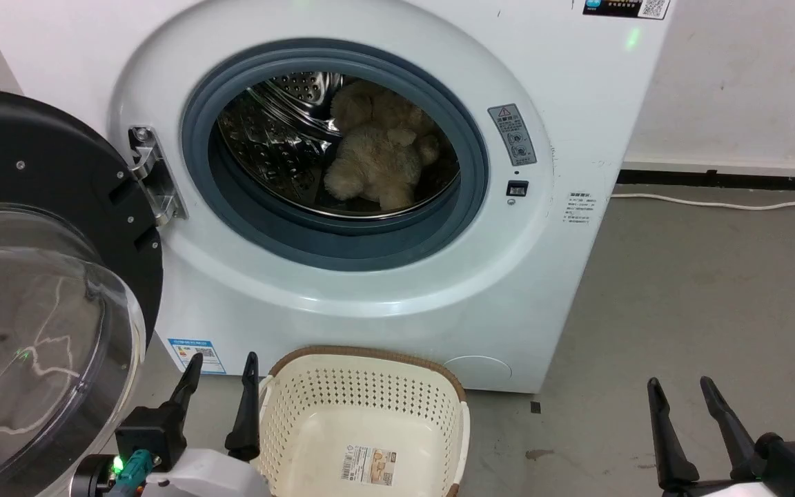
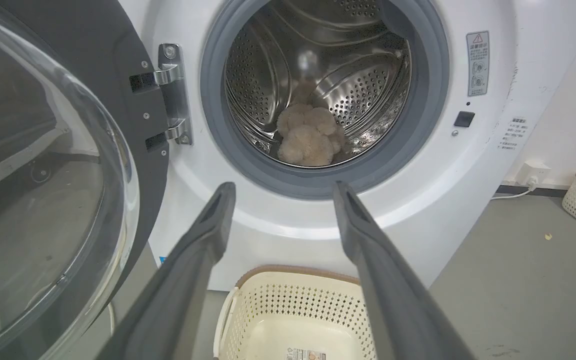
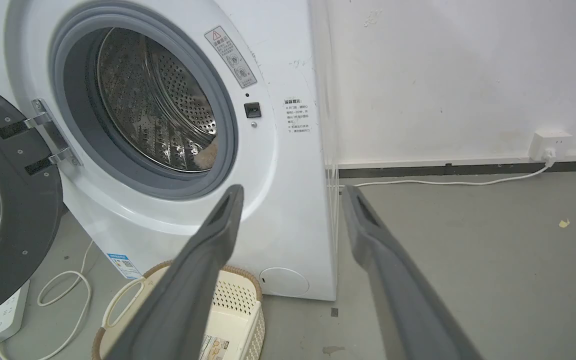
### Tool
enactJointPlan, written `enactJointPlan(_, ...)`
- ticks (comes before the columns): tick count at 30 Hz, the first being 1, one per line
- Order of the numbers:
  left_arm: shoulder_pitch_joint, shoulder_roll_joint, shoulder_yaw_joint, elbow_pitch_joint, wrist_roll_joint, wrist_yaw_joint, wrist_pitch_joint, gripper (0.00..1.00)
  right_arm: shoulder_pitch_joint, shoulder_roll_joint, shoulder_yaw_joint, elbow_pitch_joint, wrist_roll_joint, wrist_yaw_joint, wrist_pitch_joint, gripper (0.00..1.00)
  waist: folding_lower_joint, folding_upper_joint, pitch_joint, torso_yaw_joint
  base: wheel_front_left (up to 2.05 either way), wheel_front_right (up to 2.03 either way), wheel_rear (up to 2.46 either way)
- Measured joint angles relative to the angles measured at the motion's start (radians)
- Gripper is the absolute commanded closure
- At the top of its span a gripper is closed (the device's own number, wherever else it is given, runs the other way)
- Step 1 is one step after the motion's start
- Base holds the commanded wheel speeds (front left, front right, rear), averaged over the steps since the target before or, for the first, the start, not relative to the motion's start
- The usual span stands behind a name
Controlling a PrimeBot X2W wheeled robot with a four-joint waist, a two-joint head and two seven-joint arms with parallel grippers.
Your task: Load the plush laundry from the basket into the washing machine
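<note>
Grey floor (image 1: 680, 290): basket (image 1: 370, 390) sitting empty before washing machine (image 1: 577, 83), plush laundry (image 1: 377, 162) lying inside drum (image 1: 266, 138); left hand (image 1: 223, 357), right hand (image 1: 679, 381) hovering spread, empty. Loading seemingly finishing; next, likely shutting door (image 1: 59, 172).

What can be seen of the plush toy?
The plush is a shaggy cream-beige stuffed toy with rounded limbs, soft and fluffy in look. It lies slumped on the bottom of the steel drum, behind the grey seal, well inside the washer. Nothing grips it; only the drum touches it. Its face cannot be made out.
</note>
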Motion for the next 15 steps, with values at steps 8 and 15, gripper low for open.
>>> enactJointPlan(8, 0.018, 0.005, -0.015, -0.023, 0.003, 0.001, 0.013, 0.00, 0.008, 0.000, 0.003, 0.007, 0.000, 0.000, 0.014, 0.00, 0.0000, 0.0000, 0.005, -0.005, 0.00, 0.00, 0.00)
enactJointPlan(15, 0.019, 0.005, -0.017, -0.027, -0.001, 0.009, 0.016, 0.00, 0.012, 0.000, 0.009, 0.011, 0.007, 0.000, 0.017, 0.00, 0.0001, 0.0000, 0.010, -0.006, 0.00, 0.00, 0.00)
